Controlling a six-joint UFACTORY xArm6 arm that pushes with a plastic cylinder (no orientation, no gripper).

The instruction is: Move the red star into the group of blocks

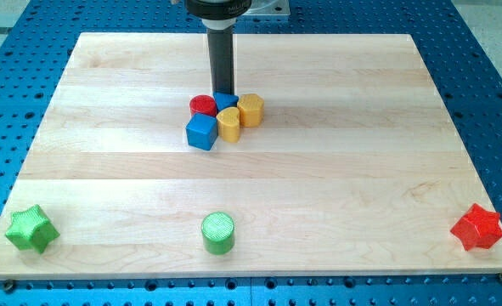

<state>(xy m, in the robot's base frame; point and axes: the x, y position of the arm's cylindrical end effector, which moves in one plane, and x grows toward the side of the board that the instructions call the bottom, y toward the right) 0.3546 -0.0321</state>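
The red star (477,227) lies near the board's bottom right corner, far from the other blocks. A group of blocks sits at the upper middle: a red cylinder (203,105), a small blue block (227,101), a blue cube (202,132), a yellow block (229,124) and a yellow hexagonal block (251,110), all touching. My tip (222,92) stands at the top edge of this group, just behind the small blue block and next to the red cylinder. It is far from the red star.
A green star (31,229) lies near the bottom left corner. A green cylinder (218,233) stands near the bottom edge, left of centre. The wooden board (361,161) rests on a blue perforated table (488,85).
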